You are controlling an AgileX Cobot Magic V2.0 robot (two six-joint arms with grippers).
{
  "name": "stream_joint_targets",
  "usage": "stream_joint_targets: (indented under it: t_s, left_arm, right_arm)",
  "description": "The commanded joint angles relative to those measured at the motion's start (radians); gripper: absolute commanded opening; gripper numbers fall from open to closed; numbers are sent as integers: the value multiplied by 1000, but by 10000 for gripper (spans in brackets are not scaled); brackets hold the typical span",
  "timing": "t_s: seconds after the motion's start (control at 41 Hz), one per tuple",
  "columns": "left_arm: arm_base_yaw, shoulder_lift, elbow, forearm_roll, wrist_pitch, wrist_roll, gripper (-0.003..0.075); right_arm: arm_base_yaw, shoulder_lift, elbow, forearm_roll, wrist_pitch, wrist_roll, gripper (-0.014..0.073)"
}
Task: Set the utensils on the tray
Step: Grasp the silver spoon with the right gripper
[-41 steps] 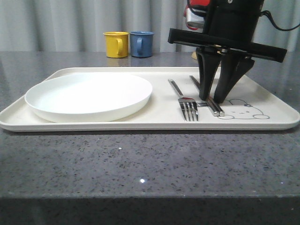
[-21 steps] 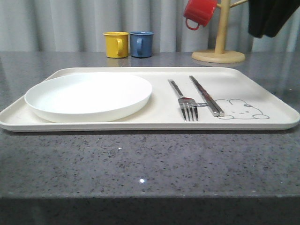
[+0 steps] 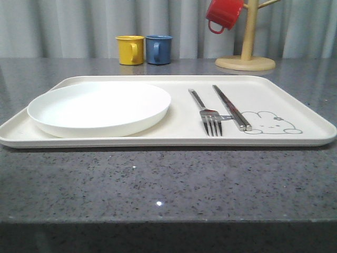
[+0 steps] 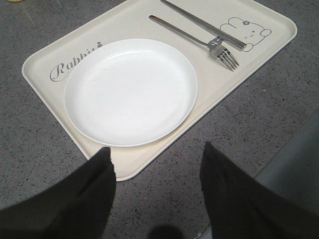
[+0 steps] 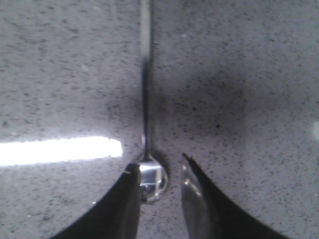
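Observation:
The cream tray [image 3: 158,141] lies on the grey counter. On it are the white plate [image 3: 100,108] at the left, and the fork [image 3: 208,113] and chopsticks [image 3: 230,107] side by side at the right, beside the rabbit drawing. In the left wrist view my left gripper [image 4: 157,159] hangs open above the tray's [image 4: 45,64] near corner, with the plate [image 4: 130,92], fork [image 4: 194,40] and chopsticks [image 4: 204,24] beyond. In the right wrist view the spoon [image 5: 152,181] lies on the counter. My right gripper [image 5: 159,167] is open, its fingers on either side of the spoon's bowl.
A yellow mug [image 3: 130,50] and a blue mug [image 3: 159,49] stand behind the tray. A red mug [image 3: 224,15] hangs on a wooden mug tree [image 3: 246,58] at the back right. A bright reflection [image 5: 55,149] crosses the counter beside the spoon.
My right gripper stood over the chopsticks on the tray a second ago. It has lifted up and to the right, out of the front view.

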Motion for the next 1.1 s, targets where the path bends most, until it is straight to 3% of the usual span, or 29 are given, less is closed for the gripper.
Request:
stream_joint_targets:
  t_s: [0.0,0.414,0.902,0.975,1.072]
  left_arm:
    - [-9,-4,-25,-5,-74,-8,377]
    - [-9,-4,-25,-5,-74,-8,377]
    - [-9,-4,-25,-5,-74,-8,377]
    - [-9,-4,-25,-5,-74,-8,377]
    - [-9,-4,-25,-5,-74,-8,377]
  right_arm:
    - [-27,-11,-20,22,65,-48,246]
    - [-28,114,-20,96,45,-83,246]
    - [-28,182,-21,97,-15,-84,244]
    - [-28,183,-22,97,-18,-84,204]
    - [-28,183,-23,97,-18,-84,78]
